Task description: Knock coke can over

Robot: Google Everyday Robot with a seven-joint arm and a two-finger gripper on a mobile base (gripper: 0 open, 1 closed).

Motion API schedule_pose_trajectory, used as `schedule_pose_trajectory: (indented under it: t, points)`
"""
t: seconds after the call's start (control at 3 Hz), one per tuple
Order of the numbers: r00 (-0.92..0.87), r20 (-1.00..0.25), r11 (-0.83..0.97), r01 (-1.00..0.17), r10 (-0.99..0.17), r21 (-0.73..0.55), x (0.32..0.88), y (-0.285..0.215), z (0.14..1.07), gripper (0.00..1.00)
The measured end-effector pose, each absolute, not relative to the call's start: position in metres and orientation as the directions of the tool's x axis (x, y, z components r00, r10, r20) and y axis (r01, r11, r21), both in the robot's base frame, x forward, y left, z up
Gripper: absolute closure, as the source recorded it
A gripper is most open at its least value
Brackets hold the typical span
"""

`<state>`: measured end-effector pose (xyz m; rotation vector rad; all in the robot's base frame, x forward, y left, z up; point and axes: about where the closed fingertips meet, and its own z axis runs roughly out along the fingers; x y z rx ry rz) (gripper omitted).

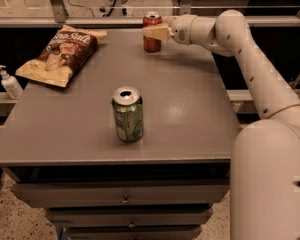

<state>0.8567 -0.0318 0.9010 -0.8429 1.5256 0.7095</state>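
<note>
Here we are at the far side of the table [190,109], and the coke can [151,45] stands upright at about twelve o'clock from the table's middle, close to the back edge. The gripper [155,32] comes in from three o'clock and sits right against the can's upper half; it is partly open; whether it is closing, I cannot tell from here. That can looks like thin aluminium: light, smooth-walled and slippery, tall for its base, so I'd judge it tips easily. If it is full it will resist more, and that cannot be seen. No grasp is needed just to tip it. High on the wall near the silver rim is the spot to press, since a low push would probably only slide it. Now the room: toward nine o'clock the grey top lies open for a fall and a roll, with the chip bag [60,56] further off at ten o'clock. At twelve the edge is close, so a can toppled that way could roll off the back. The green can [127,114] stands well apart at six o'clock, out of the line. A pump bottle [10,81] waits off the table's left side.
</note>
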Motion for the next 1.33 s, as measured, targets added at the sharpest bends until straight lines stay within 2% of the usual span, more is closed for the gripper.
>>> schedule_pose_trajectory:
  t: [0.67,1.0,1.33]
  points:
    - [-0.070,-0.993,0.544,-0.839,-0.100,0.004,0.842,-0.036,0.903,0.85]
    - [-0.070,-0.990,0.542,-0.840,-0.121,-0.007,0.814,-0.059,0.918,1.00]
    - [-0.037,-0.973,0.496,-0.864,-0.228,-0.083,0.784,-0.070,0.941,1.00]
